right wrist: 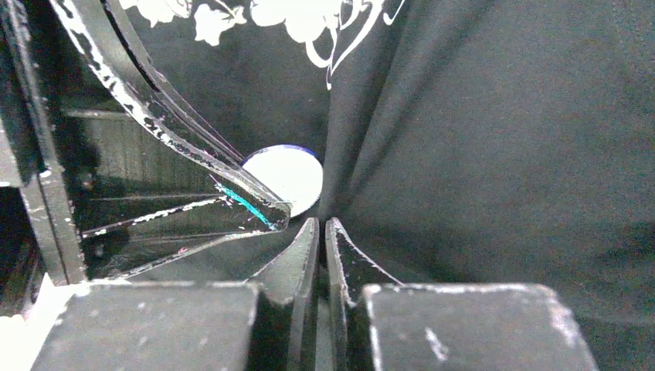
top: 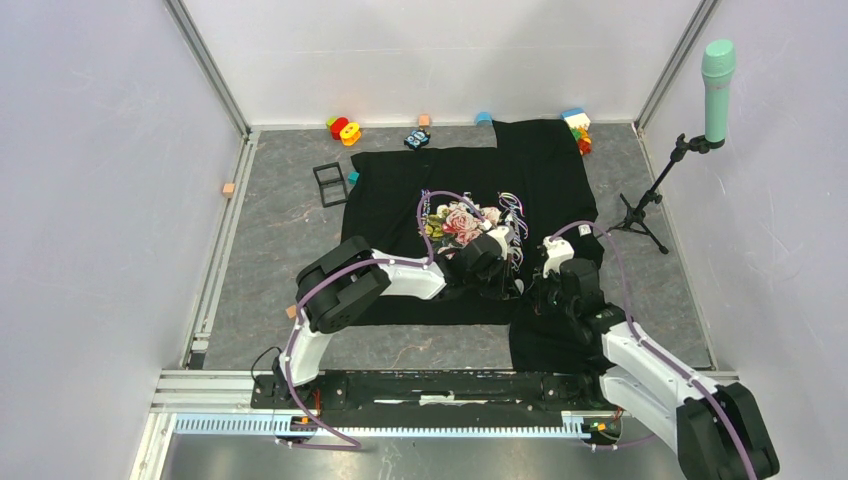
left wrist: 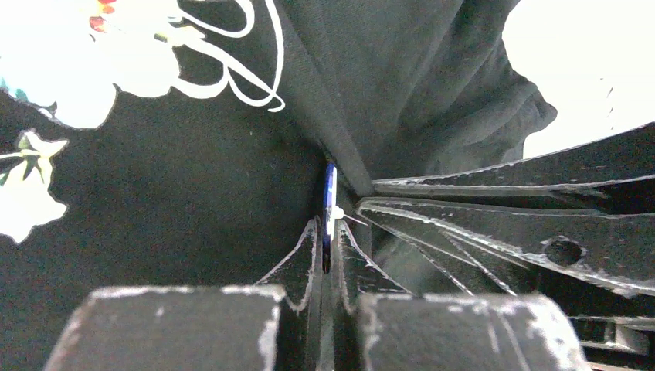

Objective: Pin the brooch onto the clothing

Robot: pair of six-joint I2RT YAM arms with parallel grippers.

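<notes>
1. the brooch (left wrist: pixel 330 202) stands edge-on, clenched between the fingertips of your left claw (left wrist: pixel 327 236). it is over the chest of the shirt (top: pixel 540 170), near the rose print (top: pixel 462 222) on the side toward the arms, and pressed against a raised ridge of cloth.
2. expect the brooch to be light, stiff and flat, with smooth faces that could slide or twist in the grip. a pale nub shows on the side facing the ridge, but you cannot tell whether it is the pin.
3. your best hold on it is likely across both faces near the rim, with the pin side left bare.
4. the shirt looks soft and limp, so it will probably sag unless it is held close to where the pin goes in.
5. your right claw (right wrist: pixel 322 229) is all but shut, with only a slim gap between its tips. it appears to be pinching that ridge up beside the brooch.
6. push gently, because the cloth may give way rather than let the pin through.
</notes>
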